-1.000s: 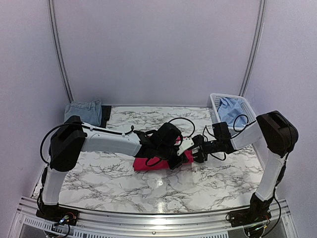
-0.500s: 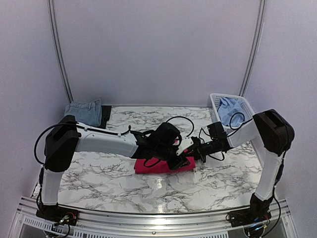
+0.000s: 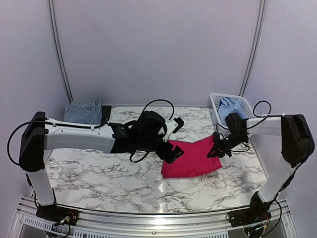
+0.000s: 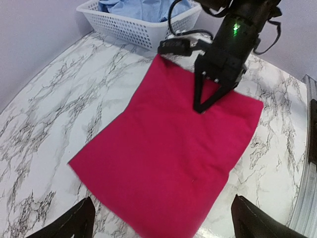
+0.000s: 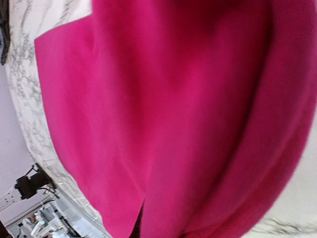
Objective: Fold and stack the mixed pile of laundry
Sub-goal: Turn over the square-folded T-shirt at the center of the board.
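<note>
Left pincer (image 3: 174, 140) now stands wide, off the pink-red T-shirt (image 3: 193, 159); right pincer (image 4: 202, 104) pinches it, dragging it rightward, flatter; folding still pending.

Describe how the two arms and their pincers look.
Both arms have white tubular links with bulky black joint housings; the left arm and right arm match. Thin black cables loop loosely off each wrist. The right pincer is black with two slim tapering fingers, and a small green light glows on its body. The left pincer shows only dark fingertips.
</note>
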Robot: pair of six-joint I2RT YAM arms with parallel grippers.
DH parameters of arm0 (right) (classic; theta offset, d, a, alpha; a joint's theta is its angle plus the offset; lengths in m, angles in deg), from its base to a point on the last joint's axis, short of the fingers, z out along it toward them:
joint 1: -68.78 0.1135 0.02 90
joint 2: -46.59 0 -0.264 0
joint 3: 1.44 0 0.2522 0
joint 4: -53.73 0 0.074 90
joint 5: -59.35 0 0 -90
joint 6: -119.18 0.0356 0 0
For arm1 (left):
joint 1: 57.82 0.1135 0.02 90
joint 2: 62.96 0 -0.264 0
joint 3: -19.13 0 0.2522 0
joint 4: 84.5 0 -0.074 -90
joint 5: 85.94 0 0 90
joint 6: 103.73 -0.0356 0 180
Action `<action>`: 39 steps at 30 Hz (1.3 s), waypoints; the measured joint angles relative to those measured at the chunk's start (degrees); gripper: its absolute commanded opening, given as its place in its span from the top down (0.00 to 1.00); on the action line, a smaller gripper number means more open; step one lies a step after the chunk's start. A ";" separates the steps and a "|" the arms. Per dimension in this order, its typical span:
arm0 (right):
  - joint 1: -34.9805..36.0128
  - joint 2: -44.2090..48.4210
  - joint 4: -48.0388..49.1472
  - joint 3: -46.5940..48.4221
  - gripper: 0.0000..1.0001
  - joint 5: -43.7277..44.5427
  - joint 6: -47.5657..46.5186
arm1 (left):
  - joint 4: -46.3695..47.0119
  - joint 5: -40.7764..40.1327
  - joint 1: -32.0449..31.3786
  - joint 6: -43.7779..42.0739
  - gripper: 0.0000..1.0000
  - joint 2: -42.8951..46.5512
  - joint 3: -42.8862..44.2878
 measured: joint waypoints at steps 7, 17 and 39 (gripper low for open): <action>-13.73 11.08 -16.76 0.74 1.00 14.19 -14.03 | -1.73 -0.74 0.02 3.72 0.01 1.86 -5.11; -19.28 15.54 -27.61 12.52 1.00 28.33 -17.59 | -3.41 -0.79 0.02 4.57 0.01 6.88 -8.28; 6.03 12.22 -38.27 26.27 1.00 51.67 -8.48 | -6.58 -8.09 0.37 7.45 0.01 16.63 -16.63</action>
